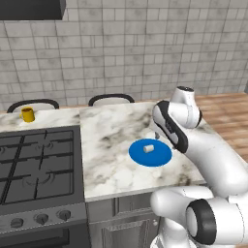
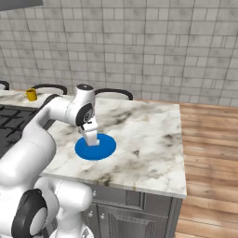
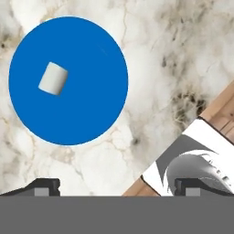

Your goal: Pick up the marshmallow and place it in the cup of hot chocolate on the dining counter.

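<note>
Nothing is done yet: the marshmallow [image 3: 53, 78] lies on the blue plate [image 3: 91, 109] mid-worktop, the gripper [image 3: 116, 187] hangs open and empty above, and the cup of hot chocolate [image 1: 27, 114] waits on the dining counter [image 1: 111, 160] behind the stovetop

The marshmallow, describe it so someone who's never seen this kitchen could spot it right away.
Find the white marble dining counter right of the black stovetop. On it lies a flat round blue plate. The marshmallow is the tiny off-white stubby cylinder lying on its side on that plate, the only thing on it.
</note>
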You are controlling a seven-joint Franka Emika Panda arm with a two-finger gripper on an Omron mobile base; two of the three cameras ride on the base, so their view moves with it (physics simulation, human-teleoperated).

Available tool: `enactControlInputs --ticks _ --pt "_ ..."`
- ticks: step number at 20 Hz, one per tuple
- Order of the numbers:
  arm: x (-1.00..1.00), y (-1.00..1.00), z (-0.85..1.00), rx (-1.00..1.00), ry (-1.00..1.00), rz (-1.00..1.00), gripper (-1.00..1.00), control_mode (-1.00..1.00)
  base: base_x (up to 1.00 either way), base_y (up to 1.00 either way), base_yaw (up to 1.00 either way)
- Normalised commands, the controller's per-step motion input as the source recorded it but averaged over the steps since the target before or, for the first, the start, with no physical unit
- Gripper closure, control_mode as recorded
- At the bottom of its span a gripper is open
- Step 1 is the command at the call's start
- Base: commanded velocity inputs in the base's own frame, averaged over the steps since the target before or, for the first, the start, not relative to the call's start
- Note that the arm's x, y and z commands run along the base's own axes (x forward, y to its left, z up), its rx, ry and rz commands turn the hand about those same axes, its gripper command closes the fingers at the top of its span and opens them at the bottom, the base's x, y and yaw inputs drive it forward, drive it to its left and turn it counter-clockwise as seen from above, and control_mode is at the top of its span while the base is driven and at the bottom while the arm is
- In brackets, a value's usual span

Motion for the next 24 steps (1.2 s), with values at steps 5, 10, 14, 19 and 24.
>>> enactControlInputs --ticks 5,10,14,19,24 --pt "0.09 0.05 -0.22 0.00 0.00 -0.30 -1.00 -1.00 0.00 0.00 0.00" --pt "0.07 0.07 -0.21 0.00 -0.01 -0.06 -1.00 -1.00 0.00 0.00 0.00" --pt "0.04 0.00 -0.21 0.00 0.00 0.02 -1.00 -1.00 0.00 0.00 0.00" --pt "0.11 -0.03 -0.20 0.00 0.00 0.01 -1.00 -1.00 0.00 0.00 0.00" --pt "0.19 0.00 -0.29 0.00 -0.01 0.00 -1.00 -1.00 0.00 0.00 0.00"
